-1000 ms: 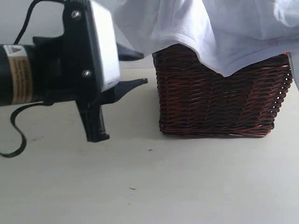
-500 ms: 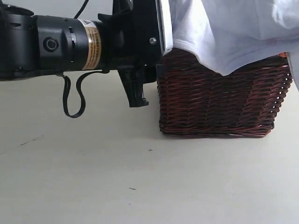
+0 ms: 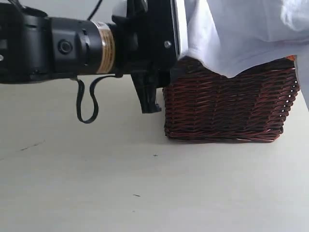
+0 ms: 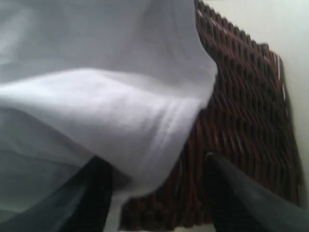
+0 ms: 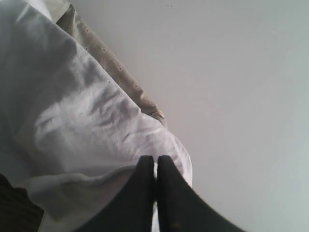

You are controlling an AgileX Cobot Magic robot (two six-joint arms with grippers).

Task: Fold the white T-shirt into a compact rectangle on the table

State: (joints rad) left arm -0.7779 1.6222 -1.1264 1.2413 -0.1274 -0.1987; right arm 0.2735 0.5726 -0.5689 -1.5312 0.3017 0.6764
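The white T-shirt (image 3: 241, 34) hangs down over the top of a dark brown wicker basket (image 3: 227, 106) on the table (image 3: 145, 183). My left gripper (image 4: 154, 162) is open, its two black fingers (image 4: 96, 193) standing on either side of the shirt's hanging hem (image 4: 159, 125) at the basket's corner. In the exterior view the left arm (image 3: 72, 48) reaches in from the left, with one finger (image 3: 147, 96) against the basket's left edge. My right gripper (image 5: 155, 160) is shut on a fold of the T-shirt (image 5: 82, 121); it is out of the exterior view.
The basket (image 4: 246, 96) stands at the right rear of the table, with its cream lace trim (image 5: 116, 72) showing beside the shirt. A black cable loop (image 3: 87, 104) hangs under the left arm. Pale table surface stretches in front of and left of the basket.
The left arm has swung right, up to the basket, and its jaws have widened round the shirt's hem. The right gripper has stayed shut on the fabric.
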